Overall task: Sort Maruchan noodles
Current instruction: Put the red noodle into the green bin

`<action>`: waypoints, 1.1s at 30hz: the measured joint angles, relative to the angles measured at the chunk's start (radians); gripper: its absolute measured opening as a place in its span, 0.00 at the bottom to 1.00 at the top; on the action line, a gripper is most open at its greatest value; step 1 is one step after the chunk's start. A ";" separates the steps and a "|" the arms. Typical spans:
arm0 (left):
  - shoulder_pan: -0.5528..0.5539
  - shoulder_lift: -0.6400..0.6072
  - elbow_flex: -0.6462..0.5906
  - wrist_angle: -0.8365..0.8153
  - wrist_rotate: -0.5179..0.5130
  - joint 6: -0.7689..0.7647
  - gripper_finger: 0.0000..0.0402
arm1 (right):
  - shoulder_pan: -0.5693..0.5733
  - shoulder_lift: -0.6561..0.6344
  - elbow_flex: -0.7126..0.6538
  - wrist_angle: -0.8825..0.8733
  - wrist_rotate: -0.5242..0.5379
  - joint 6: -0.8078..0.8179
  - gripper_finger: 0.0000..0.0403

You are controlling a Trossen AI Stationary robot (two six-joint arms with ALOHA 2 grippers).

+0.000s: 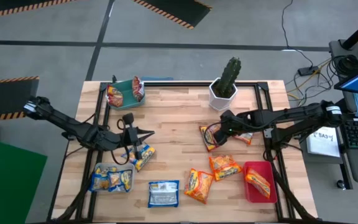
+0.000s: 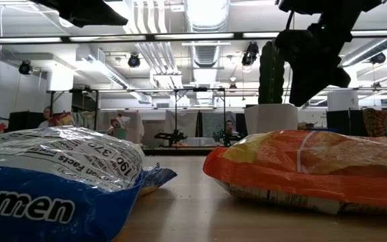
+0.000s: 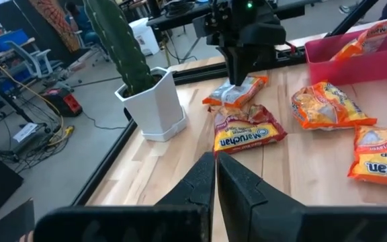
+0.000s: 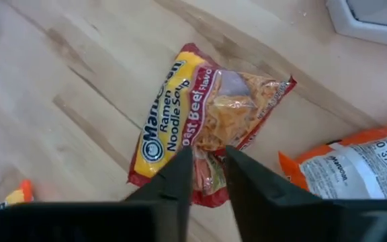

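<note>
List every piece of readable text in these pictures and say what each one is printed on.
"Maruchan Ramen Noodle Soup", "Beef Flavor": red packet under the right claw.
"Maruchan": the same red packet in the left wrist view.
"370": orange packet beside it.
"amen", "Facts", "190": blue packet in the low view.
"uchan", "Soup", "Flavor": orange packet at the right edge of the left wrist view.
Most other print on the packets is too small to read, and the large letters on the white paper off the table are unclear.
</note>
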 joint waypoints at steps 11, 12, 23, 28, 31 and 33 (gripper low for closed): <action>-0.001 0.038 0.001 0.001 0.000 -0.049 0.00 | 0.001 0.133 -0.021 0.029 0.012 0.103 0.68; -0.001 0.043 0.001 0.001 0.000 -0.055 0.00 | 0.001 0.149 -0.023 0.029 0.014 0.097 0.72; -0.001 0.087 0.000 0.001 0.000 -0.072 0.00 | -0.016 0.245 -0.049 0.195 0.038 -0.029 0.87; -0.001 0.085 0.000 0.001 0.000 -0.072 0.00 | -0.031 0.273 -0.067 0.267 0.039 -0.038 0.84; -0.001 0.083 0.000 0.001 0.000 -0.072 0.00 | -0.033 0.296 -0.076 0.332 0.038 -0.042 0.82; -0.001 0.082 0.001 0.002 -0.001 -0.072 0.00 | -0.033 0.310 -0.077 0.392 0.034 -0.049 0.81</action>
